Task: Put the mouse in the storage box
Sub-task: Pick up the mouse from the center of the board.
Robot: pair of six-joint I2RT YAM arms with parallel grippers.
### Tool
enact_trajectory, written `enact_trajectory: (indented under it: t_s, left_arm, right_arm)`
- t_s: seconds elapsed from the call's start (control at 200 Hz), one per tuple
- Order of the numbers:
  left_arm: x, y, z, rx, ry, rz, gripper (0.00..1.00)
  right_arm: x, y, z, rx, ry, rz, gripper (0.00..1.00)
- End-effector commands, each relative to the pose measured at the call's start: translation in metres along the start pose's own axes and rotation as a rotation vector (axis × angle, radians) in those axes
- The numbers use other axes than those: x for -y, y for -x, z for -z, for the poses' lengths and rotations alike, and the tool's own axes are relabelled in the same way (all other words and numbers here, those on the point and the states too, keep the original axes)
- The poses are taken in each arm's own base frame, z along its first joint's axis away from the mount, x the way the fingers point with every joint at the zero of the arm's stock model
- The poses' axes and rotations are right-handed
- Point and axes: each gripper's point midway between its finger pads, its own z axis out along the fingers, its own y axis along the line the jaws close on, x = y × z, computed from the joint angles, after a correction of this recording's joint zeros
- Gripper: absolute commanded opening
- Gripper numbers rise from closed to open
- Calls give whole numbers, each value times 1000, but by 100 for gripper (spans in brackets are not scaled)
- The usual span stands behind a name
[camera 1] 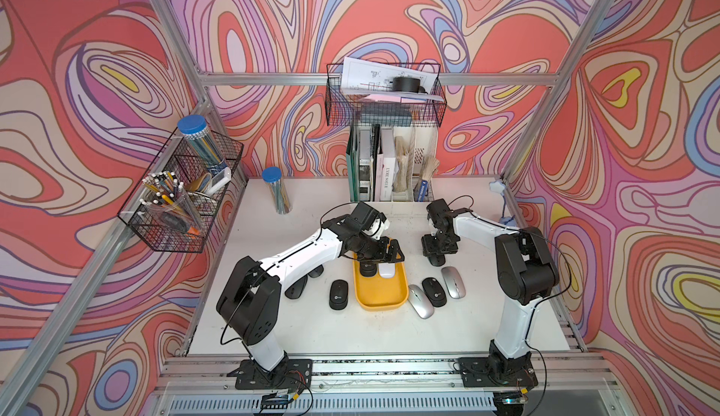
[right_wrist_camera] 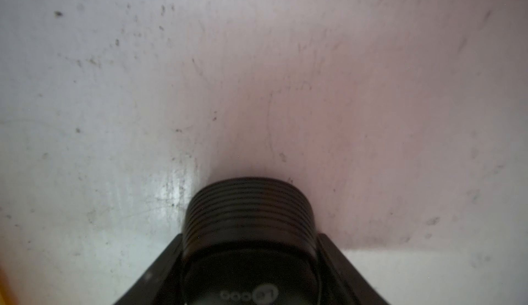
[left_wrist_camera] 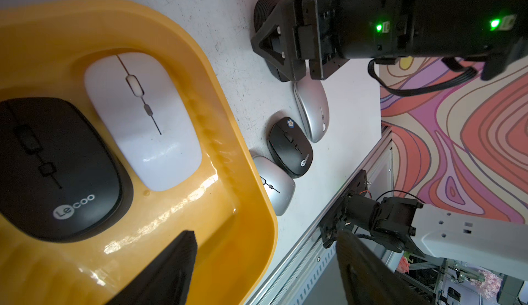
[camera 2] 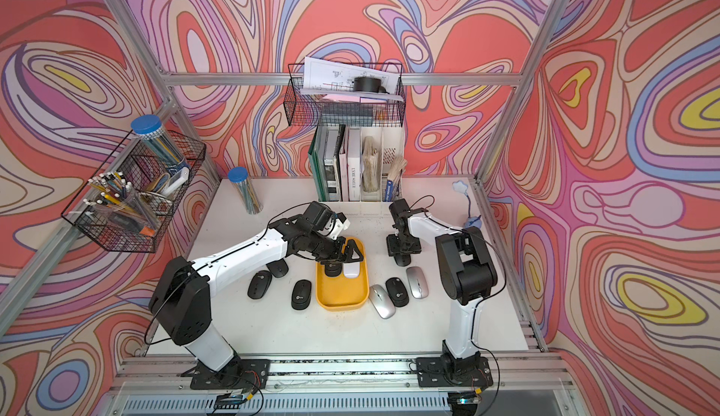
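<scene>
A: What's in the storage box (camera 1: 381, 303)?
B: Two mice at its far end, the left-hand mouse (camera 1: 368, 270) beside the right-hand mouse (camera 1: 387, 270).
A: Outside it?
B: A row of three mice (camera 1: 434, 292) to its right (a lone mouse (right_wrist_camera: 248, 212) behind them), more mice (camera 1: 338, 295) to its left.

Glossy yellow plastic storage box (left_wrist_camera: 228, 226); ribbed matt black mouse (right_wrist_camera: 248, 212).

Lab robot cell, aluminium frame (camera 1: 272, 79), printed backdrop walls (camera 1: 97, 121)

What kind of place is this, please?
Likely a robot test cell staged as an office desk: an aluminium frame, a file organizer of books, a wire basket of pens.
</scene>
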Motion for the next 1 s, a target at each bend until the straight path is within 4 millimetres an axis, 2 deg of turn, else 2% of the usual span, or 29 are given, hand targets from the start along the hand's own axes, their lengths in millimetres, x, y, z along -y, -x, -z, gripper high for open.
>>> enact_trajectory:
  t_s: [0.0,0.155,0.305,0.636,0.651,0.691,0.876,0.997]
  left_arm:
    - [3,7,-1,5,-15,14,83]
    - [-1,4,-5,-14,-9,41,82]
    - [-4,2,-7,-21,-2,61,82]
    - [8,14,-15,-13,-66,83,80]
    - [9,14,-15,-11,-67,82,80]
    - [9,16,-16,-9,-68,85,80]
    - [13,21,-14,12,-81,88,80]
    - [8,19,-12,20,-58,88,80]
  right_arm:
    - [7,-19,-5,-52,-21,-21,67]
    - [7,-19,-4,-48,-21,-32,66]
    - [6,-14,4,-7,-17,-50,57]
    - [-2,-1,40,93,41,-77,53]
    - [-4,2,49,120,50,-78,53]
    - [-7,3,56,134,66,-77,53]
    - [-33,0,80,155,94,-29,53]
    - [-53,-7,93,165,133,-5,54]
